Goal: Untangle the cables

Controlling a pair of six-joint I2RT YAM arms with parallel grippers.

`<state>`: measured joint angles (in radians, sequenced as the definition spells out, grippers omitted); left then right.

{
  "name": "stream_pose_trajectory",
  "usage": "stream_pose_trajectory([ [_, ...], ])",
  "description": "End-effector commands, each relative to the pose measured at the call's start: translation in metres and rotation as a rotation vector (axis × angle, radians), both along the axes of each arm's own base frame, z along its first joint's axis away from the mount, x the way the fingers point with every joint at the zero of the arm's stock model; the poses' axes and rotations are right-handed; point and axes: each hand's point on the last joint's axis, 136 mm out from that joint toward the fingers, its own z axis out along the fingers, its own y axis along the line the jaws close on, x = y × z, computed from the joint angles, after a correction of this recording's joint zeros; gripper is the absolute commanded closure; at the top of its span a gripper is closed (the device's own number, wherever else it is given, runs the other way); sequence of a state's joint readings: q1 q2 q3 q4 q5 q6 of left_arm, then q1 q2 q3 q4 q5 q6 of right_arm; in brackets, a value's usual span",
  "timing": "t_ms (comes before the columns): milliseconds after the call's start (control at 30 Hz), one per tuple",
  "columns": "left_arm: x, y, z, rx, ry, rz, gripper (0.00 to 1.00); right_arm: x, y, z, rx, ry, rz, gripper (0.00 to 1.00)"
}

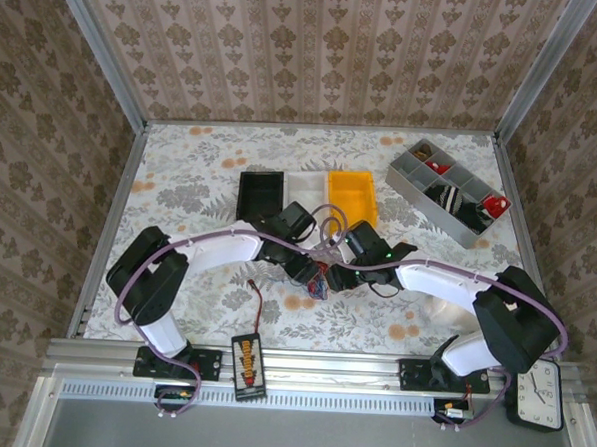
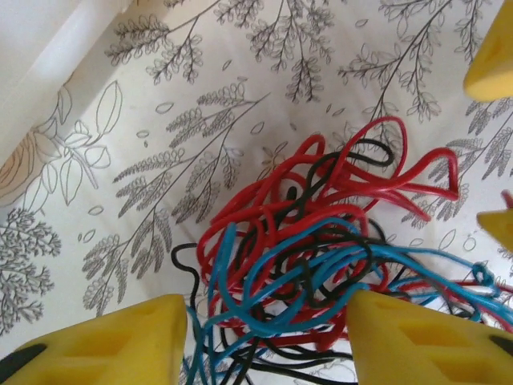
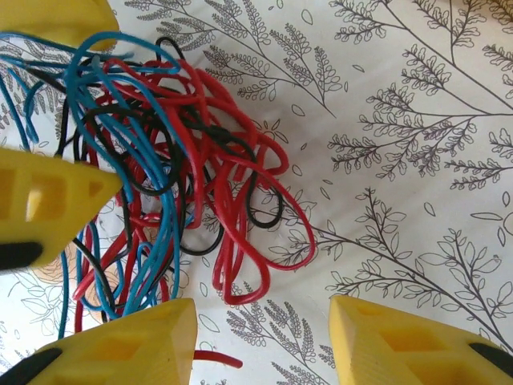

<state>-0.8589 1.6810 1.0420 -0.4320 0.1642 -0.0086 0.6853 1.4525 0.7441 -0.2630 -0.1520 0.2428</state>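
Note:
The cables (image 1: 321, 278) lie as one tangled bunch of thin red, blue and black loops on the leaf-patterned table, between the two arms. In the left wrist view the cables (image 2: 321, 241) spread between and beyond my yellow fingers (image 2: 104, 345). My left gripper (image 2: 268, 341) is open, with blue and black strands lying loose in the gap. In the right wrist view the cables (image 3: 160, 160) sit up and to the left. My right gripper (image 3: 260, 345) is open just beside the bunch, with one red cable end poking out by its left finger (image 3: 120, 345).
Black bin (image 1: 262, 195), white bin (image 1: 305, 189) and yellow bin (image 1: 352, 194) stand in a row behind the arms. A grey divided tray (image 1: 451, 186) lies at the back right. A black-and-orange connector box (image 1: 248, 364) and a clock (image 1: 540, 396) sit at the near edge.

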Motion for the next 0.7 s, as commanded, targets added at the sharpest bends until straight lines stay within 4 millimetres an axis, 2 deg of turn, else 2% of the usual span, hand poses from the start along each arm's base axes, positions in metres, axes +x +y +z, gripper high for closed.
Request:
stream_pose_trajectory([
  [0, -0.003, -0.004, 0.002, 0.012, 0.018, -0.032, 0.60, -0.002, 0.001, -0.005, 0.013, 0.011, -0.001, 0.52],
  [100, -0.002, -0.003, 0.002, 0.018, 0.013, -0.027, 0.78, 0.001, -0.002, -0.008, 0.006, 0.001, -0.020, 0.52],
  [267, 0.005, -0.002, 0.001, 0.018, -0.017, 0.003, 1.00, 0.010, -0.004, -0.007, 0.000, -0.005, -0.040, 0.51],
  [667, 0.023, 0.006, 0.007, 0.010, -0.186, 0.016, 1.00, 0.020, -0.009, -0.002, -0.014, -0.058, -0.087, 0.50],
])
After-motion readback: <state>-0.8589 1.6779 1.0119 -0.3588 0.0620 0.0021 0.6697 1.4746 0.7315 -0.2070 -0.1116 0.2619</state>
